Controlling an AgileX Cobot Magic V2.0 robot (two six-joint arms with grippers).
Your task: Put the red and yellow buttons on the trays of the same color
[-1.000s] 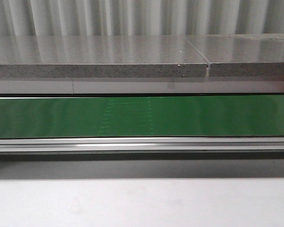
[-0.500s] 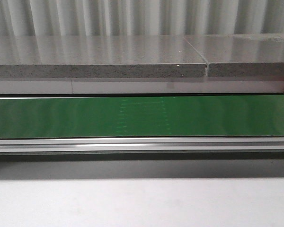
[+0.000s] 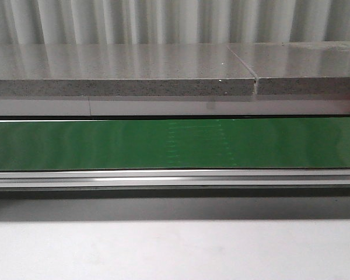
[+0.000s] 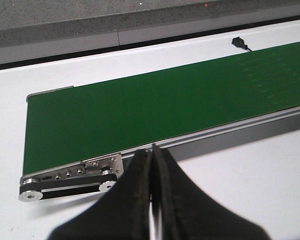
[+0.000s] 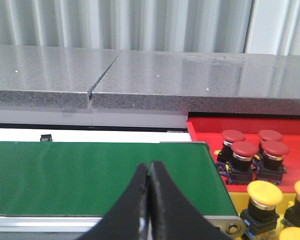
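The left gripper (image 4: 151, 165), black with its two fingers pressed together and nothing between them, hangs over the white bench (image 4: 250, 175) just in front of the long green conveyor belt (image 4: 155, 107), near the belt's roller end. The right gripper (image 5: 149, 187) is likewise closed and empty, poised over the near edge of the same belt (image 5: 95, 175) close to its other end. Just past that end of the belt sits the yellow tray (image 5: 240, 197), carrying yellow mushroom-head push buttons (image 5: 264, 194) on black bases. Behind it, still beside the belt's end, the red tray (image 5: 205, 132) holds four red mushroom-head push buttons (image 5: 244, 148) clustered together. Beyond the belt runs a speckled grey stone ledge (image 3: 122, 70), backed by a corrugated metal wall (image 3: 163, 20).
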